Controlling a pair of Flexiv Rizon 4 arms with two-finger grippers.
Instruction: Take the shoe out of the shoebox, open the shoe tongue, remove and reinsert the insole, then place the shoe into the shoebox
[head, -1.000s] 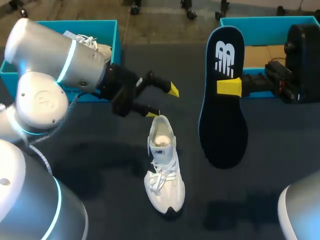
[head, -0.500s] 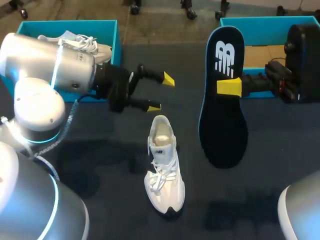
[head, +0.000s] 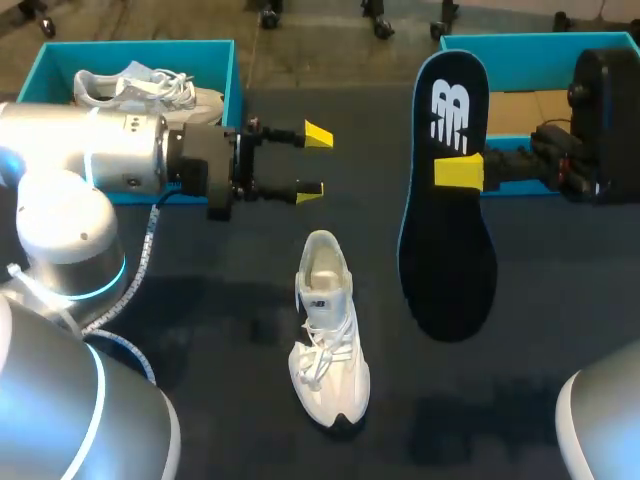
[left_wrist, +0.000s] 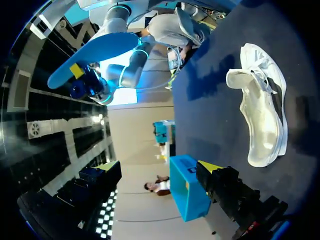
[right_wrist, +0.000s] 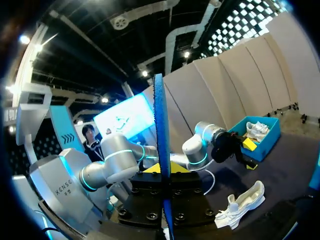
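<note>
A white shoe (head: 325, 330) lies alone on the dark table, toe toward me, its opening facing up. My right gripper (head: 458, 172) is shut on a dark blue insole (head: 447, 230), holding it above the table to the right of the shoe. In the right wrist view the insole (right_wrist: 162, 125) stands edge-on between the fingers of that gripper (right_wrist: 163, 169), with the shoe (right_wrist: 240, 202) below and ahead. My left gripper (head: 312, 162) is open and holds nothing, hanging behind the shoe's heel and pointing right. The left wrist view shows the shoe (left_wrist: 262, 115) beside it and the insole (left_wrist: 95, 57) ahead.
A blue shoebox (head: 225, 60) at the back left holds a second white shoe (head: 150, 88). Another blue shoebox (head: 520, 45) stands at the back right, behind my right arm.
My left arm has drawn back from the shoe's heel and turned its open gripper level, pointing right. The right arm and insole have not moved.
</note>
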